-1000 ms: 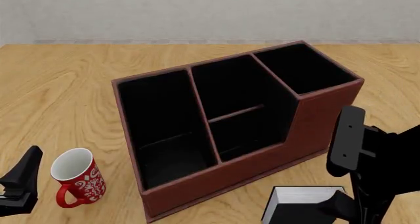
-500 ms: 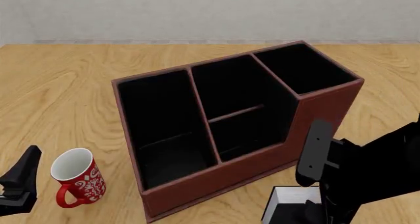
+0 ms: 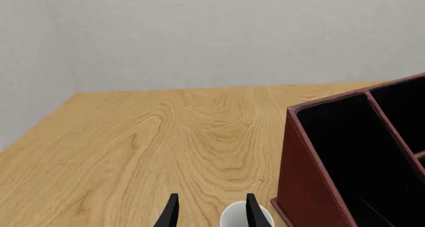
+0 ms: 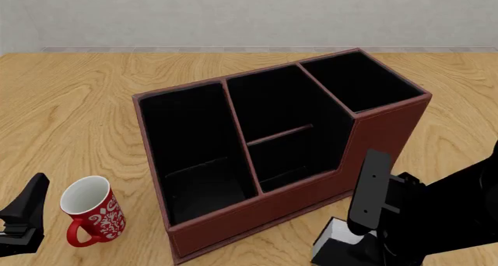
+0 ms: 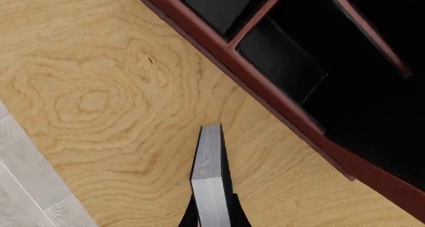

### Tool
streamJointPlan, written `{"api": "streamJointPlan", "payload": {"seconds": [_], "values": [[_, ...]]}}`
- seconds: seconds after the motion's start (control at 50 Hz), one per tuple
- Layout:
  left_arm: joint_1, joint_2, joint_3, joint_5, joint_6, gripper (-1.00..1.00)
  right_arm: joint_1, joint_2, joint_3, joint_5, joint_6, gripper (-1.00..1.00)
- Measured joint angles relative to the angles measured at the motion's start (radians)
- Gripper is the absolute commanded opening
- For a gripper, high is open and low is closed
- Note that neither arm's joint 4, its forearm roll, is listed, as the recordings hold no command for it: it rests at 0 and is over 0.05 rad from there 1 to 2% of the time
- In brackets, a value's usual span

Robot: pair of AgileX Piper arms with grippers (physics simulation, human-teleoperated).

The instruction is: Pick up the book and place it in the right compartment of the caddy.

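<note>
Black-covered book [image 4: 336, 242] sits at the near right edge of the front view, just in front of the caddy's [image 4: 374, 132] tall right end, mostly hidden behind the right arm. Vs 0.5 s ago: less of the book shows, only a corner of white page edge plus black cover, and it looks tilted rather than flat. The right arm has shifted slightly and covers more of it. Vs 1.0 s ago the arm has swung in from the right over the book.

Right wrist view: right jaws [image 5: 212, 218] pinch the book [image 5: 210, 182] edge-on, white pages showing between the two fingertips, wood table [image 5: 99, 102] below, caddy wall [image 5: 279, 95] near but not touching.

Right compartment [image 4: 360, 82] holds nothing visible; same as before.

Left jaws [image 3: 211, 213] are spread, gripping nothing, mug rim [image 3: 244, 216] seen just past them. In the front view the left gripper [image 4: 22, 216] is parked beside the red-and-white mug [image 4: 92, 218], unchanged across frames. Caddy and mug haven't moved.

Mug has a white swirl pattern; no readable text. No brands or labels elsewhere.
</note>
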Motion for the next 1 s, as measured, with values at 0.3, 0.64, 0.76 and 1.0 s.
{"api": "streamJointPlan", "payload": {"seconds": [0.3,0.64,0.76,1.0], "values": [[-0.006,0.003,0.0,0.001,-0.006,1.0,0.053,-0.03,-0.026,0.073,0.082,-1.0],[-0.017,0.007,0.0,-0.012,-0.021,1.0,0.067,-0.109,-0.092,0.191,0.125,-1.0],[-0.024,0.019,0.0,-0.028,-0.026,1.0,0.053,-0.129,-0.128,0.214,0.111,-1.0],[-0.037,0.041,-0.001,-0.06,-0.033,1.0,0.002,-0.153,-0.195,0.234,0.051,-1.0]]}}
